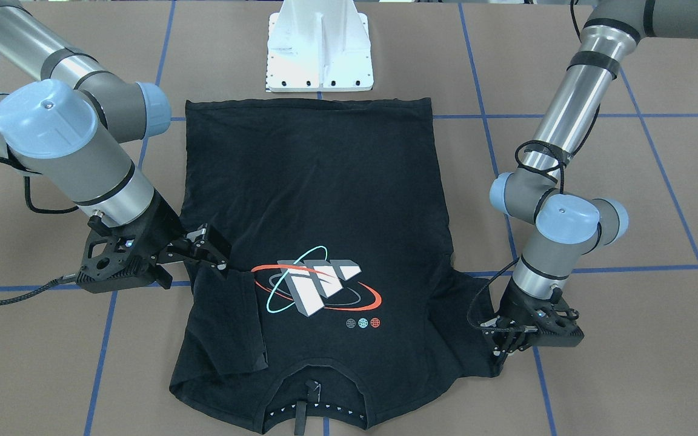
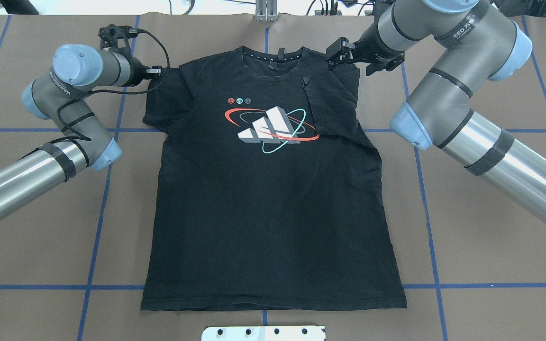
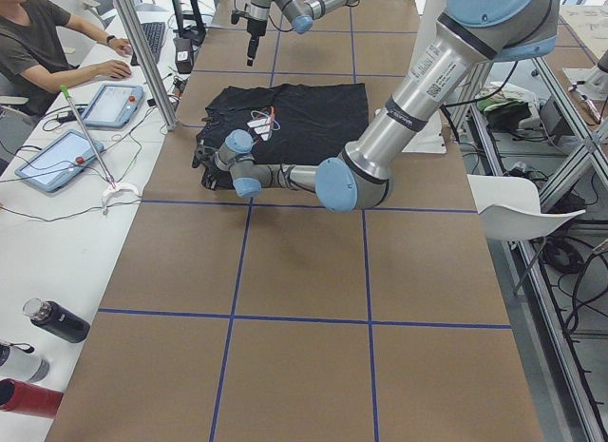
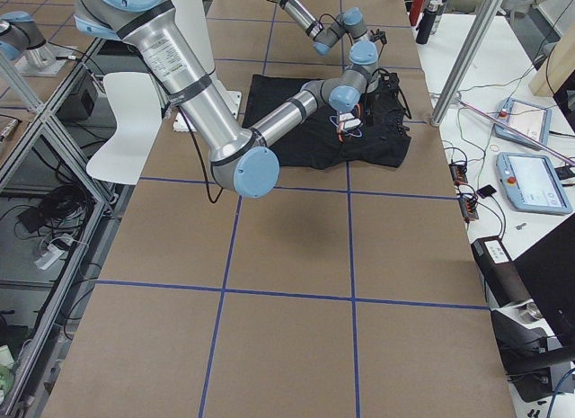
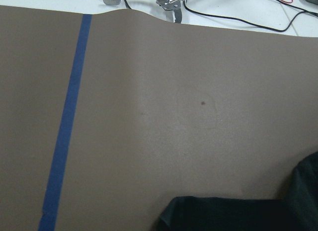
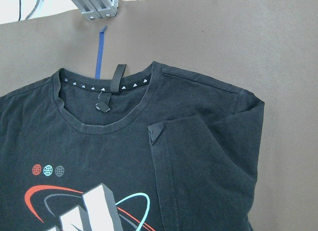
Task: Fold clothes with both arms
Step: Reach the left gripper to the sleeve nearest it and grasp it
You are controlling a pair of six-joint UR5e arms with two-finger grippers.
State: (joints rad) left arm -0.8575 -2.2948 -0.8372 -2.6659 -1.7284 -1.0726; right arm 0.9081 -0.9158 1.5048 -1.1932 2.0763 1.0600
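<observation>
Overhead exterior view gives the cleanest look: the shirt [image 2: 273, 203] is spread flat in the middle of the table [image 2: 491, 246], print side up, hem toward the robot's base and collar [image 2: 273, 54] at the far edge. It's soft black fabric, mostly smooth with a few shallow wrinkles near the right side seam. The logo [image 2: 273, 125] is three chunky white-grey slanted blocks with an orange ring and a thin teal ring looping round them, plus three tiny dots above. The table is matte brown, like cardboard, crossed by blue tape [image 2: 97, 227] in a big grid. The right sleeve [image 2: 332, 104] is flipped in over the chest as a flat, roughly rectangular flap with a crisp straight edge, one corner turned over. The right gripper [image 1: 212, 248] hovers well above that shoulder with its black fingers spread apart and nothing between them. The left sleeve [image 2: 159, 104] is laid out to the side, and the left gripper [image 1: 503, 348] is down at its outer edge, touching the fabric. Its fingers look close together, but I honestly can't tell whether they've pinched the cloth; the left wrist view only shows bare table and a dark sliver of shirt.
</observation>
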